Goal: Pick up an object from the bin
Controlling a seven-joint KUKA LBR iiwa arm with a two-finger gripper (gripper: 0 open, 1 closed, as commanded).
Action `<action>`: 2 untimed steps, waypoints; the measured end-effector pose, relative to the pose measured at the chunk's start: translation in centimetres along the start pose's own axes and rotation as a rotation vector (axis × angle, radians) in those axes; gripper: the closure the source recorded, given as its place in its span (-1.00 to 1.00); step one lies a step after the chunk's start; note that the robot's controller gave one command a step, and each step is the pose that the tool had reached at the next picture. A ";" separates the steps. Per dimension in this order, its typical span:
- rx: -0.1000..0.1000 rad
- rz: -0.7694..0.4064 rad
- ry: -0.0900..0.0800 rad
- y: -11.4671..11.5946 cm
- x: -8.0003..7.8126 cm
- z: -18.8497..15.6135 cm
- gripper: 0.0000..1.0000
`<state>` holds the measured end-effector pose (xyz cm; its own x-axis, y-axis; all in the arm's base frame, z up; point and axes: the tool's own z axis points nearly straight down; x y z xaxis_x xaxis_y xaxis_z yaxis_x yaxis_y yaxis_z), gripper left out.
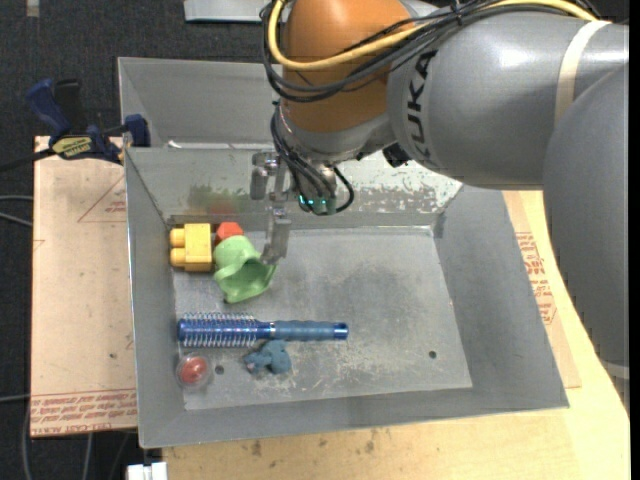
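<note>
The hand (272,255) meets the right edge of a pale green, crumpled, cup-like thing (236,273) lying just left of it, its long axis running away from the hand's tip. Whether the hand is clenched or released cannot be told.

A KUKA arm (500,88) over a grey metal bin (390,308) marks a robotics lab.

The grey arm (520,78) comes in from the right of the orange cover (340,43) at its wrist. Yellow and black cables (440,21) loop round the orange cover. Below the orange cover the slim gripper (272,251) hangs nearly straight down, its tip left of the cover's centre
</note>
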<state>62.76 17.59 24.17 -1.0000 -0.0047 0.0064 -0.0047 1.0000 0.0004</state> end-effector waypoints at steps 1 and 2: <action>0.000 0.145 0.001 4.7 3.7 9.1 -1.00; 0.001 -0.074 -0.005 -0.1 8.3 11.6 -1.00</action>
<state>54.34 17.43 12.59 -0.9969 -0.0787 0.0016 -0.0787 0.9969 -0.0004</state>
